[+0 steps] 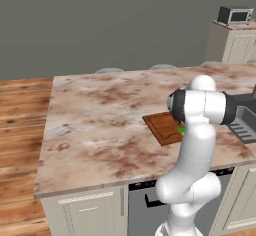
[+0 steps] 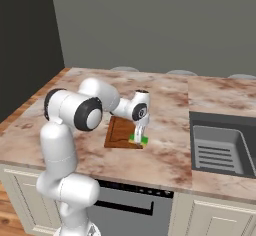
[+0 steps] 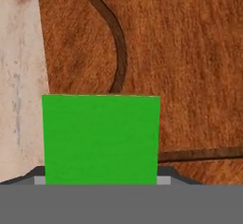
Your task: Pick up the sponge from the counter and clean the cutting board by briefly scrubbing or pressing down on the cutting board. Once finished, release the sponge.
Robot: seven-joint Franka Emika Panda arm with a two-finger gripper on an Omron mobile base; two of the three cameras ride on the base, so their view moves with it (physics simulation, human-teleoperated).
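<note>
Sponge (image 3: 100, 140): flat, bright green, matte; at cutting board's near corner, over its edge.
Gripper (image 2: 138, 139): fingers closed on sponge sides, pointing down.
Cutting board (image 3: 180, 66): reddish-brown wood, grained, dark curved groove inside rim.
Counter (image 1: 100, 120): mottled beige-pink stone beneath cutting board.
Sink (image 2: 222, 150): ribbed grey basin, well right of cutting board.

Even, flat rendered lighting, soft low-resolution blur, faint shadows, no glare, dim grey back wall (image 1: 100, 25)

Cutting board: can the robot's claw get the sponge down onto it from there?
Probably yes. The claw holds the sponge right at the cutting board corner, and nothing lies between them; actual contact is unclear.
</note>
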